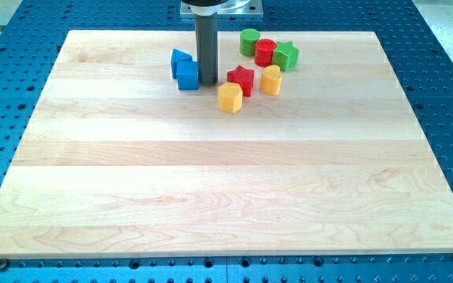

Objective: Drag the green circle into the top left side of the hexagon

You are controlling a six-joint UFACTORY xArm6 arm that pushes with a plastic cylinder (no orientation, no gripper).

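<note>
Camera view: the rod's tip [208, 82] stands just right of a blue block [188, 75], well left of the far green circle [249, 41]; it has no jaws.

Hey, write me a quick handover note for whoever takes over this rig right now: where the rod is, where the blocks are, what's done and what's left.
My tip rests on the wooden board, just right of the two blue blocks, left of the red star.
The green circle sits at the view's top, touching the red cylinder; a green star is just right of that.
The yellow hexagon is lower, below the red star; another yellow block lies to its right.
Done: nothing visible; circle is far from the hexagon.
Left: bring the circle down to the hexagon's top left side.
</note>
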